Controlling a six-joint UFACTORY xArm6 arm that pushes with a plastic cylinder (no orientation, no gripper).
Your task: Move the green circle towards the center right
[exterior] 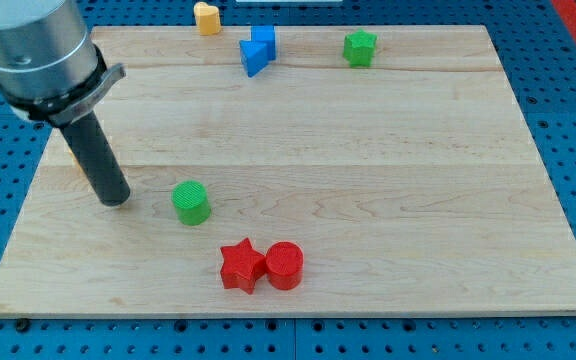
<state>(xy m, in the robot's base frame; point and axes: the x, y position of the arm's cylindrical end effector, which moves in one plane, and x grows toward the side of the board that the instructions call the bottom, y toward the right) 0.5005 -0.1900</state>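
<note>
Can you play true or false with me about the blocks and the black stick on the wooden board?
1. My tip is on the view's left of the green circle, not touching it. True.
2. The red star sits right beside the red circle. True.
3. The green circle is at the view's top edge. False: it is low and left of the middle; the block up there is the green star.
4. The two blue blocks are next to the red ones. False: they are near the view's top.
5. The orange block is on the board's top edge. True.
</note>
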